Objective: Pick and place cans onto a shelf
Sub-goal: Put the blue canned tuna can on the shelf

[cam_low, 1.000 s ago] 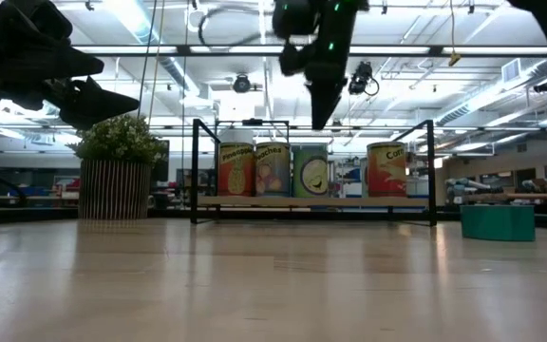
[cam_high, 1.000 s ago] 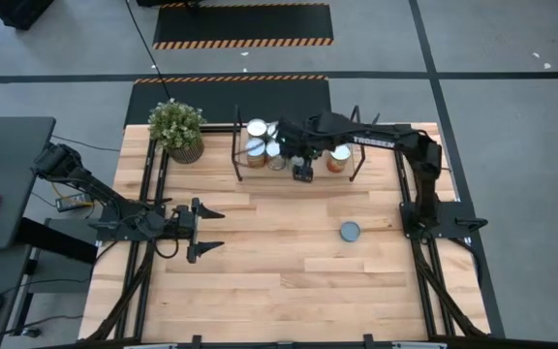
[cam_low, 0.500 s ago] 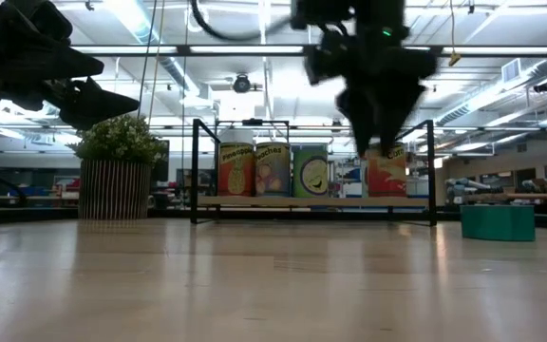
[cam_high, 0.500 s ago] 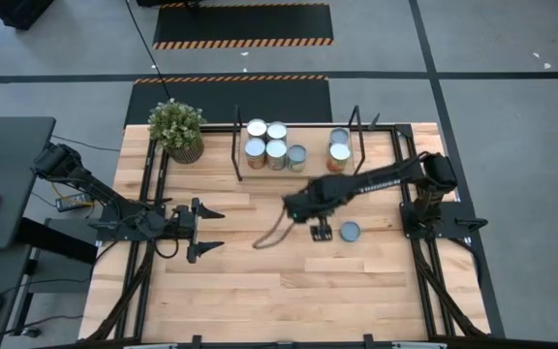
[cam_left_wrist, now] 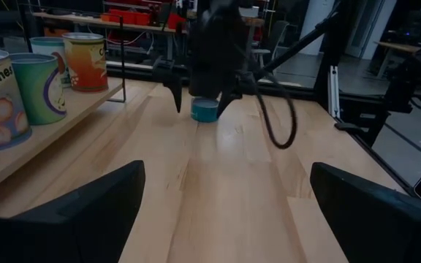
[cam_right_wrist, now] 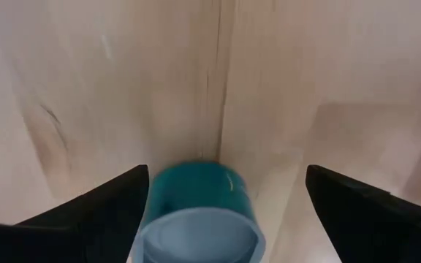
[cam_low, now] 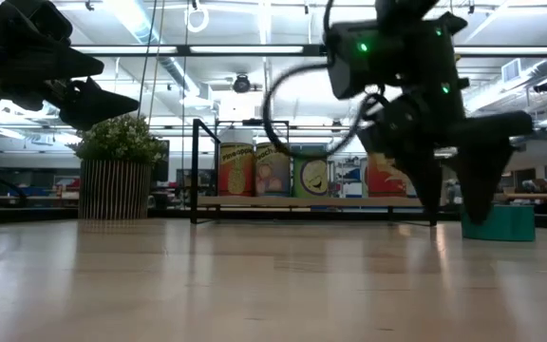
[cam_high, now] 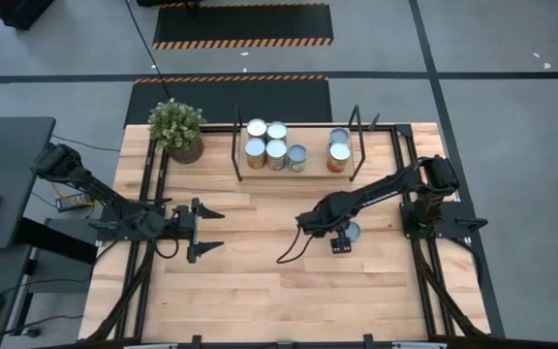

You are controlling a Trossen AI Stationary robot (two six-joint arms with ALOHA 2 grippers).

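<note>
Right gripper point(cam_high: 343, 239) fingers spread over half-hidden teal can point(cam_high: 352, 231), left gripper point(cam_high: 204, 231) fingers released

Cans: seven stand upright on the shelf point(cam_high: 298, 171), a low light-wood board between two thin black end frames at the table's far edge. Four cluster at its left end point(cam_high: 266, 142), one greenish can point(cam_high: 297, 158) just beside them, and two point(cam_high: 338, 149) near the right end; labels in the low view show fruit pictures and orange-red print. One short teal can point(cam_high: 351, 232) with a pale grey-blue top stands apart on the tabletop, well short of the shelf.
</note>
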